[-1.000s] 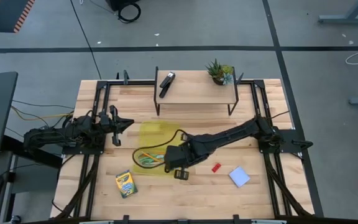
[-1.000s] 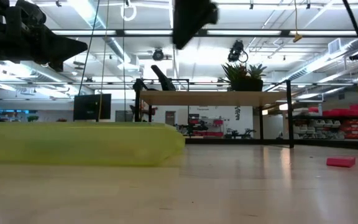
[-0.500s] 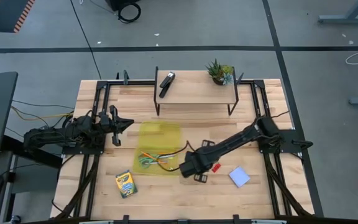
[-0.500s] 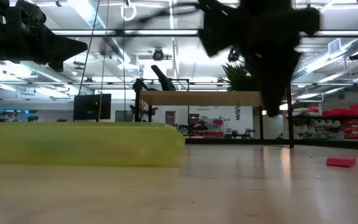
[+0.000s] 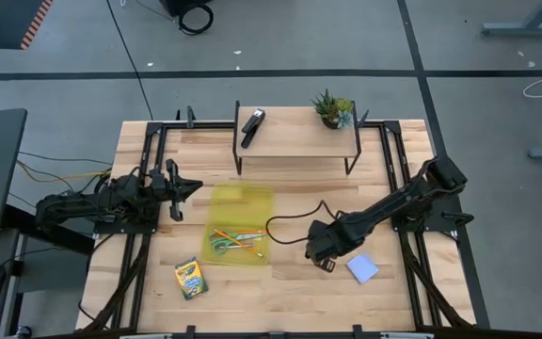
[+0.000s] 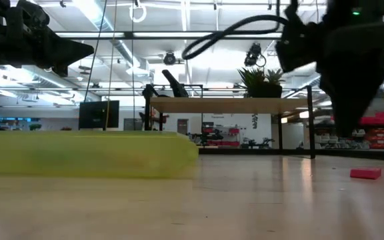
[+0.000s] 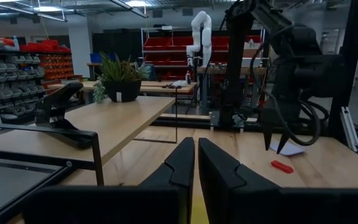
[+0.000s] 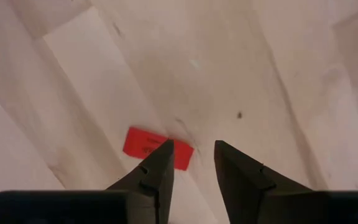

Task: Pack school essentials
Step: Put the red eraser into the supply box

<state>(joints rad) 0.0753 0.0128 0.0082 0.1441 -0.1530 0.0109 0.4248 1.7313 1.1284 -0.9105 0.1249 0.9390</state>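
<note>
School essentials — scissors, pen, pencil in translucent yellow pouch (image 5: 241, 226) | left: small red piece (image 8: 157, 148), pale blue notepad (image 5: 362, 268), crayon box (image 5: 191, 279) | right hand (image 8: 191, 163) spread above red piece — left hand (image 7: 196, 163) pressed together, idle

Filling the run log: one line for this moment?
right gripper: open, above small red piece | left gripper: shut, waiting | yellow pouch: holds stationery

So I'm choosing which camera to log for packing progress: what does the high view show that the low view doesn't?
Only the high view shows the scissors and pens inside the yellow pouch, the crayon box and the blue notepad. Only the low view shows the small red piece bare on the table. Both show the open right gripper, stapler and plant.
</note>
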